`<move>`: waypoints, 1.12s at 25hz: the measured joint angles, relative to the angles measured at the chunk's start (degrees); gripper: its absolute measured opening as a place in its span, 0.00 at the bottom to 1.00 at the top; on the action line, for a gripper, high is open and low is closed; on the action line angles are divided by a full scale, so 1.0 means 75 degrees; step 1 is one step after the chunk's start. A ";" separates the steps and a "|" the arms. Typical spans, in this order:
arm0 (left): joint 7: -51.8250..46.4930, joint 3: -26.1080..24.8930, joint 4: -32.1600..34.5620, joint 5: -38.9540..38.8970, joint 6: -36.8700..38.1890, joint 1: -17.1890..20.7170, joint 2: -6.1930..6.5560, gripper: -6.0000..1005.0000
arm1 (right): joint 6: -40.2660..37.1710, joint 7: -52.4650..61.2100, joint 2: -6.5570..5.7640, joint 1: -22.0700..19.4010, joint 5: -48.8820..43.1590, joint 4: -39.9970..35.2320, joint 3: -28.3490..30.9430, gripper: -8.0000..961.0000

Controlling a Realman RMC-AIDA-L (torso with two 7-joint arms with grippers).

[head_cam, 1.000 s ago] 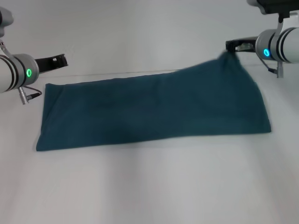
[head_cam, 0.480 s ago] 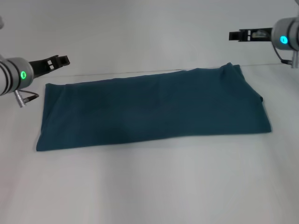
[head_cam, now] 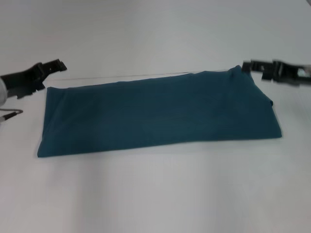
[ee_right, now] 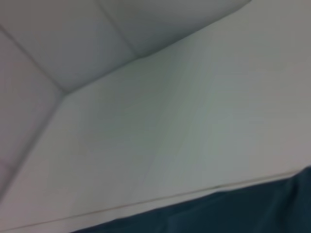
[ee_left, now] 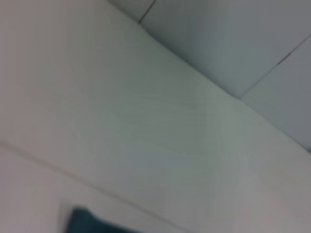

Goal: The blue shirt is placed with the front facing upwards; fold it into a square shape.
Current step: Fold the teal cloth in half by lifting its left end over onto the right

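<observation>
The blue shirt (head_cam: pixel 155 114) lies flat on the white table as a long teal band running left to right, plain side up, with no lettering or collar showing. My left gripper (head_cam: pixel 57 66) hovers open and empty just behind the band's back left corner. My right gripper (head_cam: pixel 248 67) hovers open and empty next to the back right corner, apart from the cloth. A shirt corner shows in the left wrist view (ee_left: pixel 90 224), and the shirt's edge shows in the right wrist view (ee_right: pixel 233 213).
The white table (head_cam: pixel 155 194) extends in front of and behind the shirt. A thin seam line (head_cam: pixel 126 76) runs along the table just behind the shirt's back edge. A grey tiled floor shows beyond the table in the left wrist view (ee_left: pixel 233 39).
My right gripper has let go of the shirt's back right corner, which has dropped flat onto the table. Both grippers have drawn outward, the right one rising and then coming down again.
</observation>
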 joint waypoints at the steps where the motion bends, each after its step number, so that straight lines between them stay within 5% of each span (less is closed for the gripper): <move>1: 0.0060 -0.0009 -0.0007 -0.0436 0.0436 0.0200 0.0065 0.90 | -0.0395 -0.0132 -0.0018 -0.0125 0.0224 0.0054 0.0126 0.96; 12: 0.1839 -0.0782 -0.1295 -0.2978 0.2450 0.0925 0.0137 0.93 | -0.3366 -0.1828 -0.0038 -0.0984 0.0990 0.1450 0.1720 0.99; 21: 0.3701 -0.0763 -0.1273 -0.2143 0.2018 0.0816 0.0229 0.93 | -0.3664 -0.2439 -0.0075 -0.1175 0.0930 0.1757 0.1743 0.99; 28: 0.4270 -0.0289 -0.1125 -0.0879 0.0783 0.0430 0.0233 0.90 | -0.3624 -0.2463 0.0004 -0.1197 0.0911 0.1773 0.1729 0.99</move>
